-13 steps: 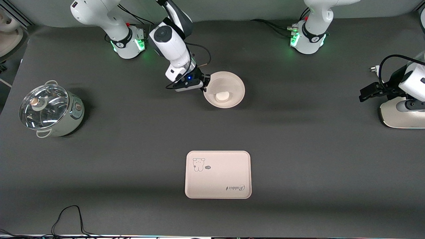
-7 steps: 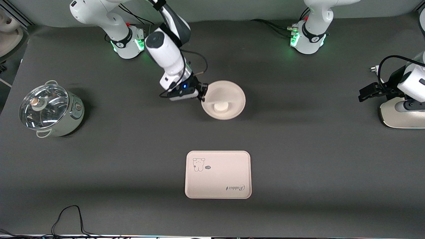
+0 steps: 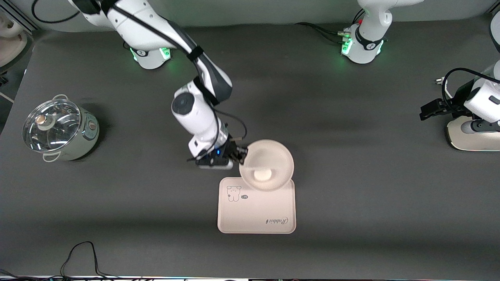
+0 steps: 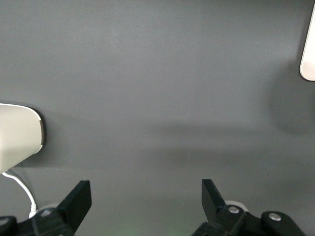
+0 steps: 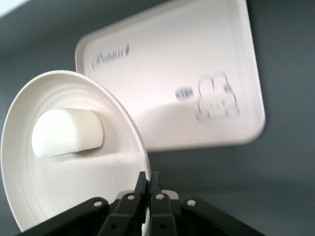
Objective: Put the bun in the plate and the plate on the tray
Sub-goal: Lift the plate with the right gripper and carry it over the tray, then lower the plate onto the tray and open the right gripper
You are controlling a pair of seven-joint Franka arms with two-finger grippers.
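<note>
Dark grey table [image 3: 351, 187], pot [image 3: 60, 130] near one end

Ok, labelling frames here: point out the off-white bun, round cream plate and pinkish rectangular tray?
Off-white bun [image 3: 262, 175]: front view, top.
Round cream plate [image 3: 273, 150]: front view, rim.
Pinkish rectangular tray [image 3: 254, 212]: front view, bare floor.

I see two glossy white arms [image 3: 195, 113] with dark grey joint bands. Both bases [image 3: 361, 47] glow green, with red fittings. Black cable clipped along right arm. Right gripper [image 3: 239, 155] black, small blue light lit. Left gripper [image 4: 145, 206]: black fingers, silver screws.
</note>
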